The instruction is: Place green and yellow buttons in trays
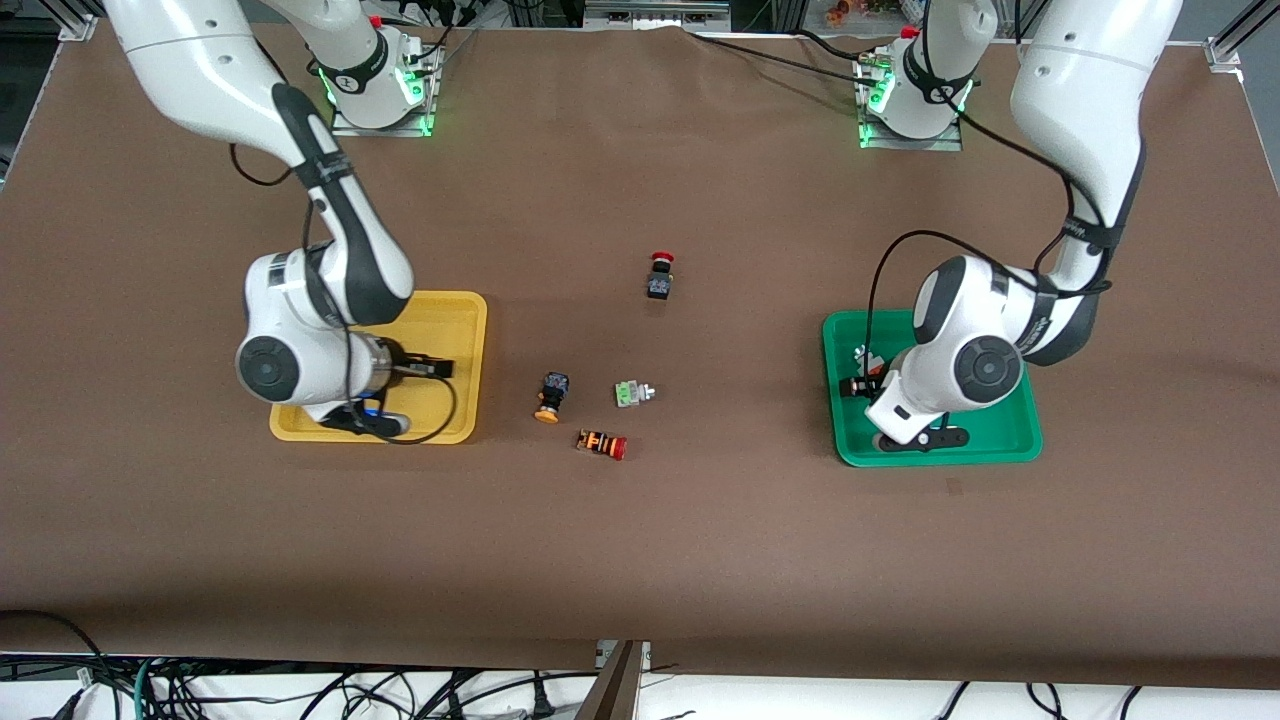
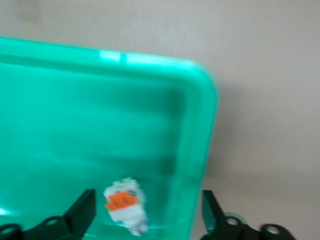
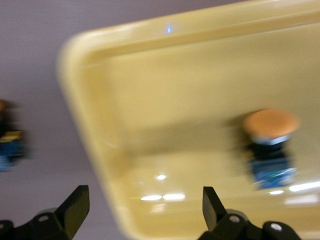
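My right gripper (image 1: 440, 368) is open and empty over the yellow tray (image 1: 455, 330), near its rim (image 3: 144, 207). A black button with a yellow-orange cap (image 3: 270, 145) lies in that tray (image 3: 190, 100); the arm hides it in the front view. My left gripper (image 1: 852, 386) is open over the green tray (image 1: 1010, 425). A pale button with an orange part (image 2: 125, 205) lies in the tray (image 2: 75, 110) between the open fingers (image 2: 82, 215), near the rim. On the table lie a black button with a yellow-orange cap (image 1: 550, 397) and a pale button with a green part (image 1: 632, 393).
An orange-and-black striped button with a red cap (image 1: 601, 443) lies nearer the front camera than the two loose buttons. A black button with a red mushroom cap (image 1: 660, 275) stands farther from the camera, mid-table. Both arm bases stand along the table's top edge.
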